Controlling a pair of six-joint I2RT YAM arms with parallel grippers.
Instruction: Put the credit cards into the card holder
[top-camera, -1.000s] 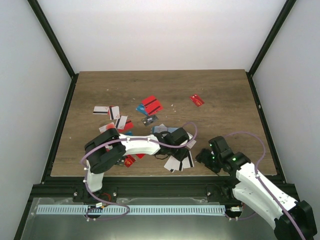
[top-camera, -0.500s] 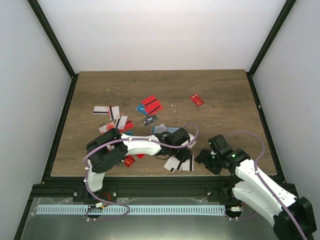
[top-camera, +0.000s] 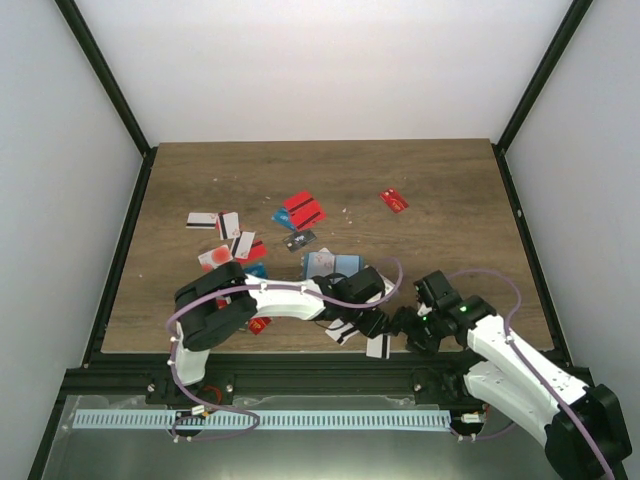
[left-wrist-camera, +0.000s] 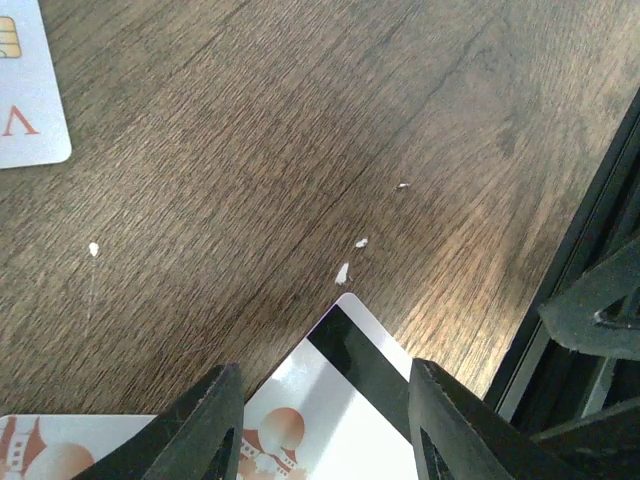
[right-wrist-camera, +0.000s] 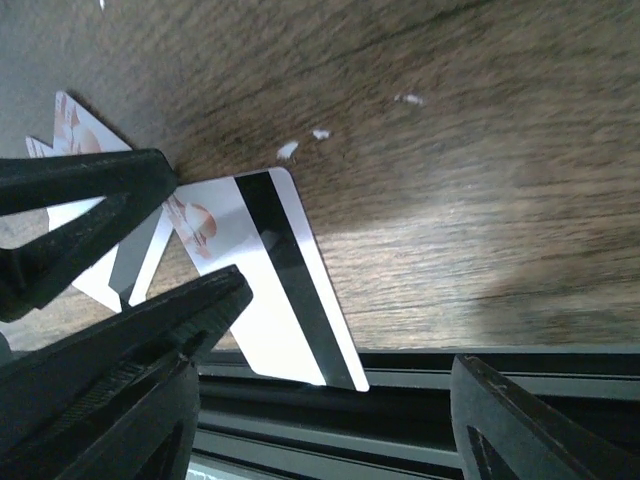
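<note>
Now my left jaws, half-open astride it, have slid the striped card (right-wrist-camera: 270, 320) over the tabletop (top-camera: 450, 200) edge — my right jaws gape wide beside it, the card holder (top-camera: 330, 264) lying just behind.

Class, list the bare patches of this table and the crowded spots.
Bare: the far strip of the table behind the red cards, and the right side beyond the lone red card. Crowded: the near middle, where the left hand and right hand meet over a striped card, and the left-centre card scatter.
</note>
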